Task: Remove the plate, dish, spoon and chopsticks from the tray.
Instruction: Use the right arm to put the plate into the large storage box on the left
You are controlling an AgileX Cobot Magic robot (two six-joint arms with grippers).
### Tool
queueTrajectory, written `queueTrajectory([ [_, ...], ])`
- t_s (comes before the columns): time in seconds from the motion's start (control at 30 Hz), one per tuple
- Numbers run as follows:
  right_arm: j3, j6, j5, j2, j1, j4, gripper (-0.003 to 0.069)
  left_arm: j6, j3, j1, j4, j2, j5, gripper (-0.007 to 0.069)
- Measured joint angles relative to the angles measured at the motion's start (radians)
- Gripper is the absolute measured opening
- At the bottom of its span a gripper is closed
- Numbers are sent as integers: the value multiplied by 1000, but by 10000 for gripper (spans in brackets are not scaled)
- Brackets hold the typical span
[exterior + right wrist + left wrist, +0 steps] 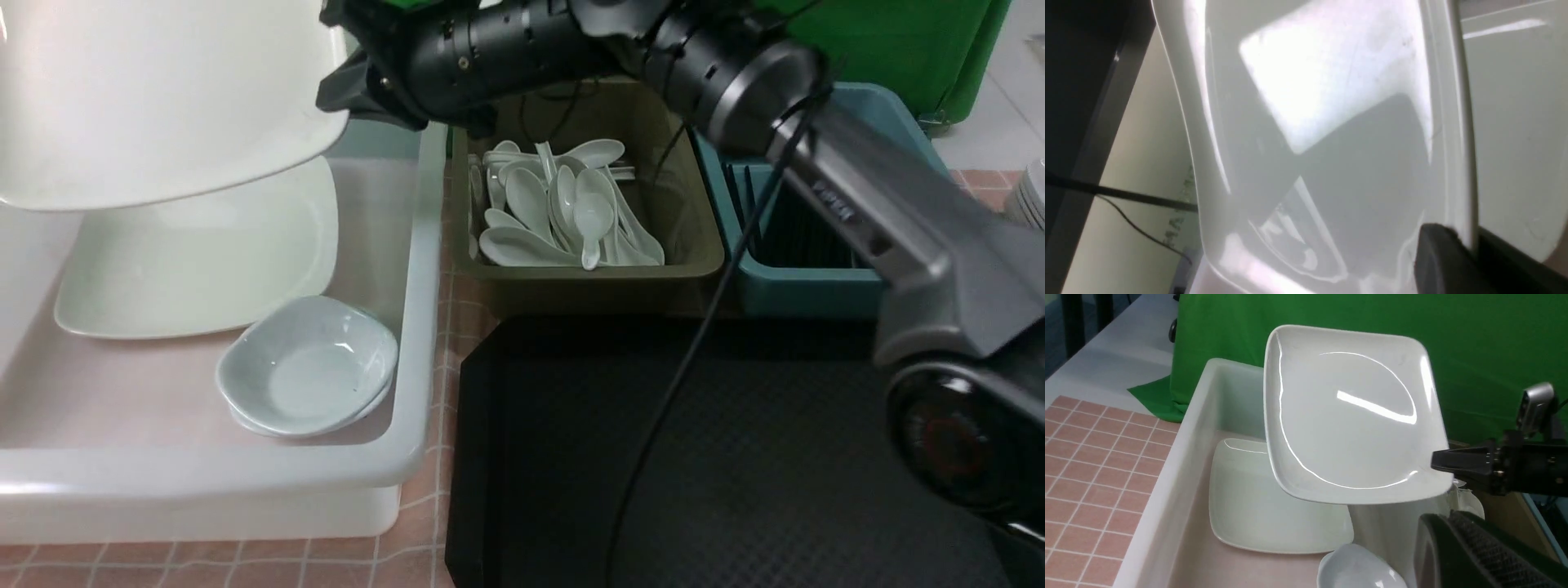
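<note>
The plate (155,98) hangs in the air over the white tub (424,245) on the robot's left, tilted so that its glossy inner face (1347,416) turns toward the left wrist camera. It touches nothing below it. The right gripper (1443,465) has it by one corner, with the black jaws pinched tight on the rim, so the plate sticks out past the fingertips and away from the arm. In the right wrist view the plate (1323,122) fills a bit over half the picture, with two dark fingers pinching its edge. The right arm stretches across from the right to reach this spot. Directly beneath, a creamier square plate (204,261) lies flat on the tub floor, and just in front of it sit stacked small dishes (306,367). The left gripper (1470,547) shows only at the edge of its own camera, with its jaws closed. To the right of the tub stand an olive bin (702,261) heaped with white spoons (555,212) and a teal bin (816,286). The black tray (735,457) lies in front of both bins.
</note>
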Motion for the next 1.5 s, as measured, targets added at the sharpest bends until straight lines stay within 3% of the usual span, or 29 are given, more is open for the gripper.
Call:
queueTrajectory([
  [0.3, -74, 46, -115, 151, 46, -41, 65, 24, 0, 0, -10, 0, 0, 5],
  [0.53, -78, 84, -234, 181, 92, -60, 65, 47, 0, 0, -86, 0, 0, 5],
  [0.97, -112, 96, -159, 112, 93, -80, 65, 60, 0, 0, -95, 0, 0, 5],
  [1.13, -139, 96, -210, 46, 132, -108, 65, 60, 0, 0, -96, 0, 0, 5],
  [1.2, -134, 118, -250, 43, 161, -156, 65, 60, 0, 0, -96, 0, 0, 5],
  [1.3, -113, 271, -333, 82, 232, -303, 65, 61, 0, 0, -96, 0, 0, 5],
  [1.5, -97, 471, -391, 194, 240, -423, 67, 61, 0, 0, -107, 0, -1, 5],
])
